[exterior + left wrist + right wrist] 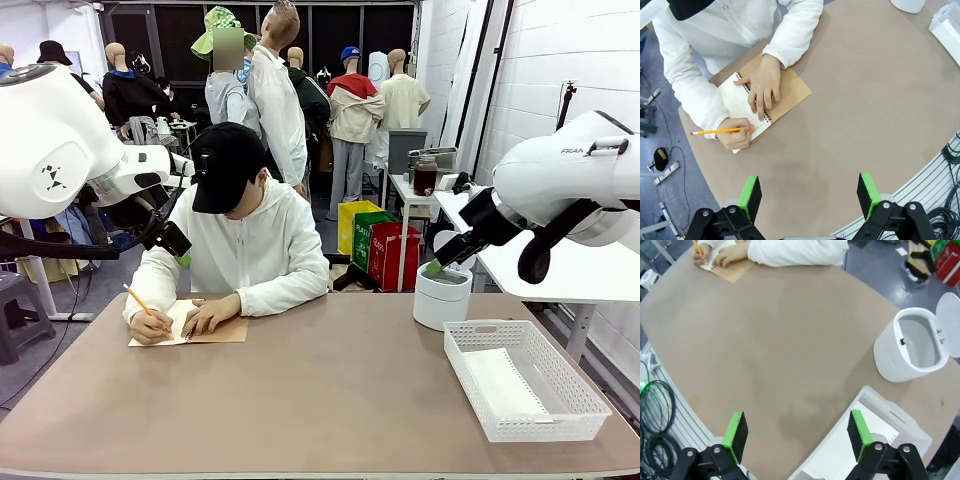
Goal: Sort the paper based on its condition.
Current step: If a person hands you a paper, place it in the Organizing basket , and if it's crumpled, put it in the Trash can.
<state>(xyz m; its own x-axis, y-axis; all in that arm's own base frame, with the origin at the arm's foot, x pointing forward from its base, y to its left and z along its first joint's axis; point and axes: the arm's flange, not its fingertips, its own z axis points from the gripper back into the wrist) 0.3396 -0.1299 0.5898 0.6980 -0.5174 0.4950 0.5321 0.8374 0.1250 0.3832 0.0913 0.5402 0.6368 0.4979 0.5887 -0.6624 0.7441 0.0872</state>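
Hanging high over the table [865, 100] with the left gripper [809, 182] and the right gripper [796, 426] both spread wide and holding nothing. Just below the right one: a white basket [470, 345] with the paper [500, 385] flat inside, long axis along the basket's length. Probably a next sheet to come from the notebook [785, 92] under the person's hand [762, 87], straight ahead of the left gripper, well apart from the right.

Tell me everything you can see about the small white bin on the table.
The bin is a small white tub, plastic by its look, with smooth rounded walls. It stands upright on the brown table, toward the robot's right side, close beside the white mesh basket and farther from the robot than it. Its hinged lid is flipped open, and the inside looks empty. Nothing rests on it.
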